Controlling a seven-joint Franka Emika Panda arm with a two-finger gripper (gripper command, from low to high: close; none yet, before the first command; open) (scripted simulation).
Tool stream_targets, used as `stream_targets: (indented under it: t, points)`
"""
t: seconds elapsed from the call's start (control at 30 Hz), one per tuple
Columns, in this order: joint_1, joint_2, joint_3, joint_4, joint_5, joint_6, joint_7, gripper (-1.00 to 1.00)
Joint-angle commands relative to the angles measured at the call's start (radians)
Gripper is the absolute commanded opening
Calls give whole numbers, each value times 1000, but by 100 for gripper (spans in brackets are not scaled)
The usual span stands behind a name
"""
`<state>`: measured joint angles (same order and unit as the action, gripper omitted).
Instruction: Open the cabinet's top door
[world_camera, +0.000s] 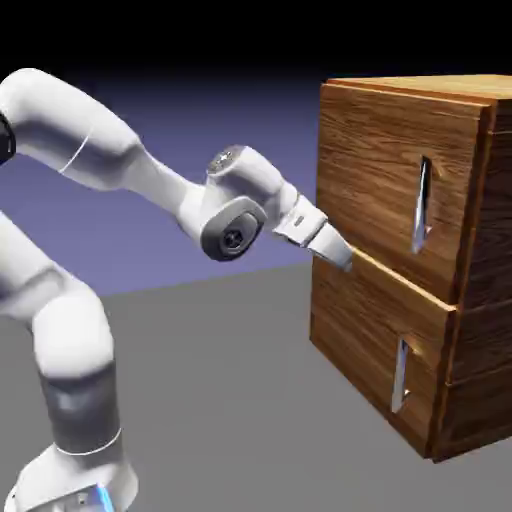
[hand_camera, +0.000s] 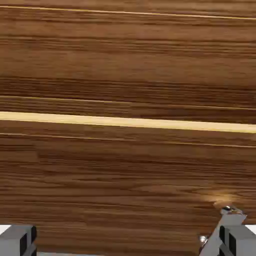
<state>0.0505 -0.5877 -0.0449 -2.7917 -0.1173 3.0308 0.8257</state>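
The cabinet (world_camera: 400, 250) stands on the grey table (world_camera: 220, 400) at the exterior view's right, and the top door (world_camera: 385, 165) is seen shut, flush with the panel below it. Its long silver handle (world_camera: 423, 205) is set upright near the door's right edge. The gripper (world_camera: 335, 250) is held close to the cabinet's left front edge, about level with the seam between the two doors, and is well apart from the handle. In the hand view the fingertips (hand_camera: 231, 235) are seen spread to either side of the bottom edge, with wood grain, a pale seam line and, by the right fingertip, the end of a silver handle between them, so the claw is released and nothing is grasped. The step in hand is judged to be the approach. It would be done well if the gripper were raised and carried across the door's face to the handle, the open jaws set either side of the bar before being closed. No brand, label or writing is visible anywhere.
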Motion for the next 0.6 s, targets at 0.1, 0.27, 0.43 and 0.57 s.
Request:
stream_targets:
  t: [0.1, 0.27, 0.43, 0.57]
  points:
    - [57, -26, -67, 27, -174, -9, 126, 100]
    - [129, -59, -150, 61, -392, -21, 283, 100]
    - [200, -92, -233, 95, -609, -32, 440, 100]
    - [257, -118, -299, 122, -783, -41, 565, 100]
